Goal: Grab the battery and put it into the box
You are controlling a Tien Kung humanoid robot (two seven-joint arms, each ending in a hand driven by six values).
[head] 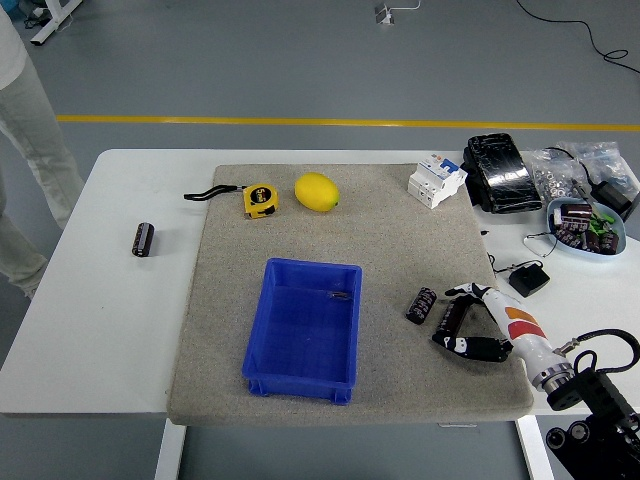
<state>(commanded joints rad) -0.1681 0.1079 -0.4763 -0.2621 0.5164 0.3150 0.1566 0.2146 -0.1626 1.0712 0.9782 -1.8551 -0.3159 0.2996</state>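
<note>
Over on the left of the frame a spare battery (144,239) lies alone on the white table (100,330). Near the middle bottom sits the blue box (303,328) on the grey mat (400,230). Just right of it lies the small black battery (421,305). Lower right, the right hand (470,325) is beside it with fingers partly closed around another black battery. A bad pinch could make the round battery roll away, or it could drop outside the box.

Blue box (302,330), yellow lemon (316,191) at twelve o'clock, black battery (421,305) at three, grey speckled mat (400,240)
</note>
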